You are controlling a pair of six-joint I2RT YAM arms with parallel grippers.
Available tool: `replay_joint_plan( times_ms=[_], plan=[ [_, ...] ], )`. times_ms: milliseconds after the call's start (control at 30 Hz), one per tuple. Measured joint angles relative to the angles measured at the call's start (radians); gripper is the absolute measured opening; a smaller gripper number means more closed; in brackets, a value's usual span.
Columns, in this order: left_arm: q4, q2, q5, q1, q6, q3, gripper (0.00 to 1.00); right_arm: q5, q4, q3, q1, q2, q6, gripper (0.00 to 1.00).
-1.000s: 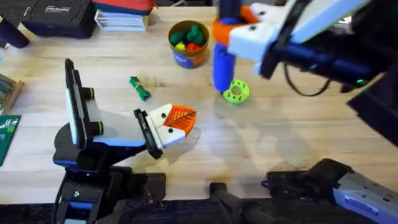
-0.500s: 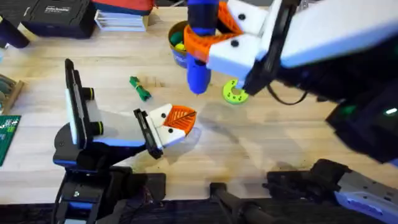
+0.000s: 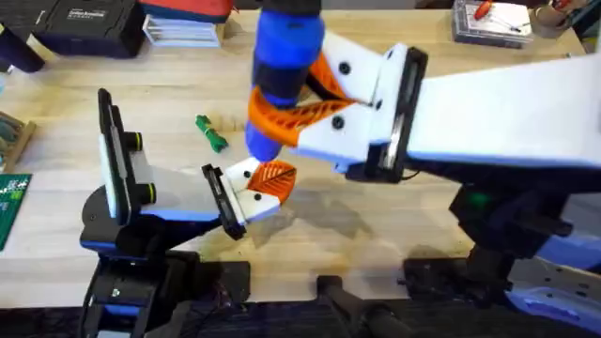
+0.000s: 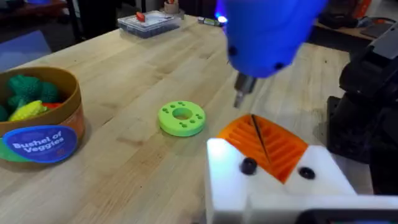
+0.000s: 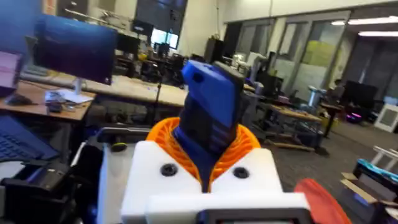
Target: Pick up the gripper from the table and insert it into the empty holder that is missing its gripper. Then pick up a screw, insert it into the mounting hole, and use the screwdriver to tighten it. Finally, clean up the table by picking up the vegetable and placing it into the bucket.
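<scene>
My right gripper is shut on the blue screwdriver, which stands between its orange pads. The screwdriver's metal bit hangs just above my left gripper. That gripper's two white fingers, with orange wedge tips, lie together with only a thin dark line between them. I cannot tell the task's gripper from its twin there. Two dark screw spots show on the white block. The green vegetable lies on the table to the left. The bucket holds toy vegetables.
A bright green disc with holes lies between the bucket and the left gripper. A black case and books line the back left, with a clear box at the back right. A circuit board is at the left edge.
My right arm has swung left and closer to the camera with the screwdriver, from beside the green disc to over the left gripper's tip. It now covers the bucket and disc overhead. The left arm stayed still.
</scene>
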Motion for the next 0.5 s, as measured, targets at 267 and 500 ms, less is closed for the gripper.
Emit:
replay_joint_plan(
  times_ms=[267,500],
  plan=[
    [0.0,0.0,0.0,0.0,0.0,0.0,0.004,-0.002,0.056,0.0,0.048,0.064,0.0,0.03],
    [0.0,0.0,0.0,0.0,0.0,0.0,0.004,-0.003,0.051,0.0,0.056,0.065,0.0,0.03]
  ],
)
